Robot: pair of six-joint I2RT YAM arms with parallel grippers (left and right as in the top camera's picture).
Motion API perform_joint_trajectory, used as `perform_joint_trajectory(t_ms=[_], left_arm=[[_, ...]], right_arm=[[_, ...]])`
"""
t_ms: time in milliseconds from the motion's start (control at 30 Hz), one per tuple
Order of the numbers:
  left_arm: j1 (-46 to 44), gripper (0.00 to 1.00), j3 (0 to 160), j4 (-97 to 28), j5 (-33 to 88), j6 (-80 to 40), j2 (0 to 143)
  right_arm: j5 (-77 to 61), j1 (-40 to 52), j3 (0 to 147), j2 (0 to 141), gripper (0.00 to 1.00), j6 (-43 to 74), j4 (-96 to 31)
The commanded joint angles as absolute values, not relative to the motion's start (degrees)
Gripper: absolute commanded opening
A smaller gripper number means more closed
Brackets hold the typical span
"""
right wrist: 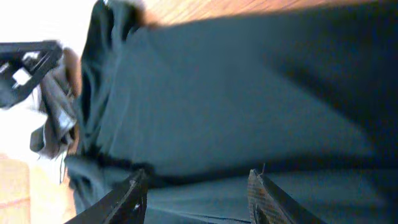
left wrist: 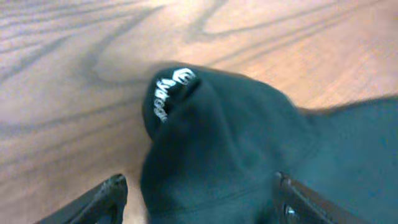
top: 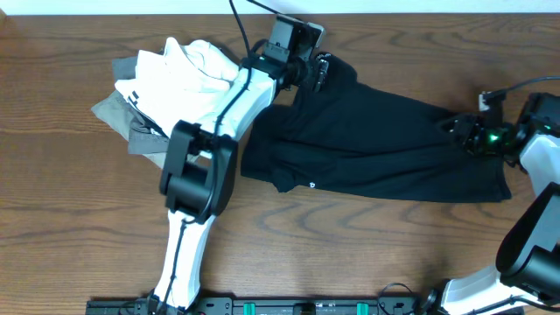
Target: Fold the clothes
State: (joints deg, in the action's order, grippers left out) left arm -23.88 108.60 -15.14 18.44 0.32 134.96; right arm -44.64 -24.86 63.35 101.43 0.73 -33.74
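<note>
A rumpled black T-shirt (top: pixel 376 140) with white logo marks sprawls across the desk (top: pixel 87 227), ends partly hidden under the spread left claw (left wrist: pixel 196 202) and spread right claw (right wrist: pixel 198 193).

One black T-shirt (top: pixel 376 144) lies on the tabletop (top: pixel 70 219), reaching from the far edge toward the right edge. It carries one small white mark (top: pixel 312 185) near its front hem and one white printed label (left wrist: pixel 171 93) at the neck. Toward the far left corner sits one pile: one white garment (top: pixel 188 74) on top, grey cloth (top: pixel 118 114) beneath — one piece or two, unclear. Two arms reach in — the left arm (top: pixel 197 175) and the right arm (top: pixel 534 236) — with one gripper each: left gripper (top: pixel 313 70), right gripper (top: pixel 464 131).
</note>
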Motion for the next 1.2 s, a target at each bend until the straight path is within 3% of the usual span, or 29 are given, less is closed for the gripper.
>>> perform_joint_trajectory(t_ms=[0, 133, 233, 333, 467, 767, 1167], left_arm=[[-23.46, 0.76, 110.17, -12.84, 15.99, 0.73, 137.53], [-23.46, 0.73, 110.17, -10.50, 15.99, 0.80, 140.31], [-23.46, 0.64, 110.17, -9.91, 16.01, 0.58, 141.34], [-23.70, 0.44, 110.17, -10.35, 16.10, -0.19, 141.49], [-23.49, 0.07, 110.19, -12.29, 19.55, -0.71, 141.08], [-22.31, 0.06, 110.19, -21.67, 19.42, 2.37, 131.13], [-22.35, 0.06, 110.17, -28.86, 18.37, 3.42, 125.36]], right_arm=[[-46.48, -22.65, 64.45, 101.41, 0.50, -1.87, -34.79], [-45.10, -20.43, 64.45, 101.41, 0.49, -2.02, -35.75], [-42.37, -19.20, 64.45, 101.41, 0.48, -2.00, -36.73], [-40.45, -18.61, 64.45, 101.41, 0.46, -2.00, -37.04], [-37.17, -19.14, 64.45, 101.41, 0.44, 1.30, -35.73], [-29.36, -24.53, 64.45, 101.41, 0.29, 17.34, -27.33], [-10.15, -30.59, 64.45, 102.02, 0.48, 18.11, -12.34]])
